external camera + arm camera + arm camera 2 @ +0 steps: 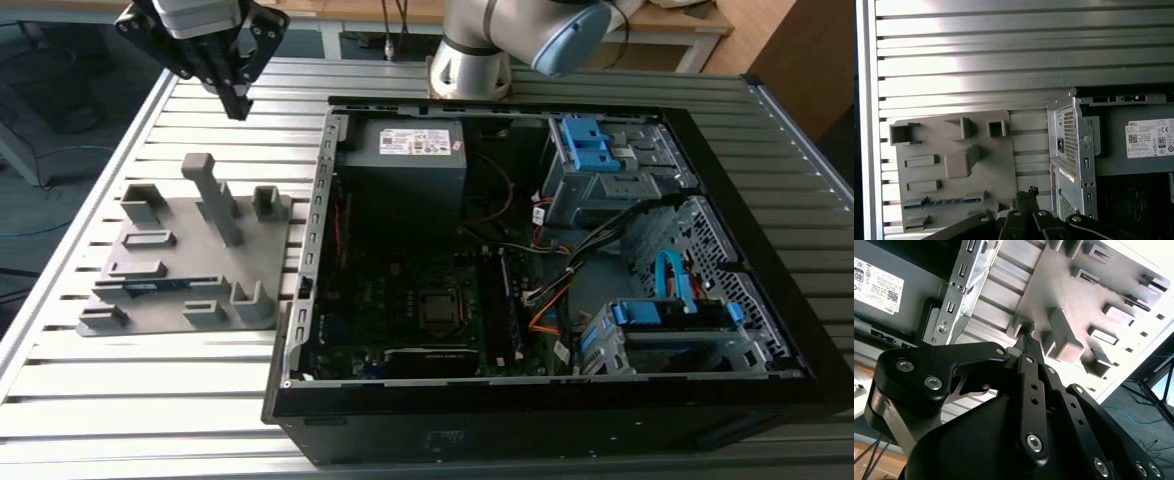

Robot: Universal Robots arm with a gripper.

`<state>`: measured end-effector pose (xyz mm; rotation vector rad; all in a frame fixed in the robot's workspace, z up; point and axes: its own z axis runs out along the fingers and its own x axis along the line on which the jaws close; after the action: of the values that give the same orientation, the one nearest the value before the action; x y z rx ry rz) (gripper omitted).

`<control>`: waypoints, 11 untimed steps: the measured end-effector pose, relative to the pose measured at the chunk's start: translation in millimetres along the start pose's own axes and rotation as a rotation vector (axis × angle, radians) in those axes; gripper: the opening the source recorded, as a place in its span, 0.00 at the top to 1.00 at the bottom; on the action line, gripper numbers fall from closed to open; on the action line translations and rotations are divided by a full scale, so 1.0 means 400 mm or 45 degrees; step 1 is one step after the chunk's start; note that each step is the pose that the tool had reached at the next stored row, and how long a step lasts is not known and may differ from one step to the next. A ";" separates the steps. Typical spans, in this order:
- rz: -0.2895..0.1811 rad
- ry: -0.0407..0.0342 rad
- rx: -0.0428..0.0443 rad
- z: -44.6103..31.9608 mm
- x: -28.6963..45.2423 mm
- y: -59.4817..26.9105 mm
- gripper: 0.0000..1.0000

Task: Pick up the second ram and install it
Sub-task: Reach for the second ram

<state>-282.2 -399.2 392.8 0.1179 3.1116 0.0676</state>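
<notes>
**Memory stick seated in plate slot; gripper bare above**

Item: memory stick point(150, 287). It is long and narrow, a dark blue-green board standing on edge in a long slot of the grey plastic plate point(200, 250). In the first wrist view the memory stick point(944, 201) shows as a thin, dark, uneven line along that slot.

Location: the slot near the plate's end farthest from the gripper. Only the plate touches it.

Gripper point(238, 105): black, hanging in the air past the plate's opposite end, where the tall post stands, and well apart from the stick. Jaws together, nothing between them.

Surface: a table point(160, 400) of silver metal slats, with the plate lying flat on it.

Just beside the plate, on the exterior view's right, is an open black computer case point(561, 405). Its grey power supply point(400, 165) carries a pale label and sits at the corner near the plate's post end. The arm point(470, 60) rises from the table beyond the case, farther from the plate.

Room: a dark floor point(54, 110) with loose cables lies past the table edge on the plate's side.
</notes>
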 end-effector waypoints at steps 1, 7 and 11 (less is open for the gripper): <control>0.000 -0.0001 0.000 0.000 0.003 -0.001 0.90; 0.000 -0.0001 0.000 0.000 0.021 -0.010 0.90; 0.000 0.0000 0.000 0.000 0.029 -0.016 0.90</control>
<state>-294.3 -404.8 392.3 0.1179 3.1117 0.0675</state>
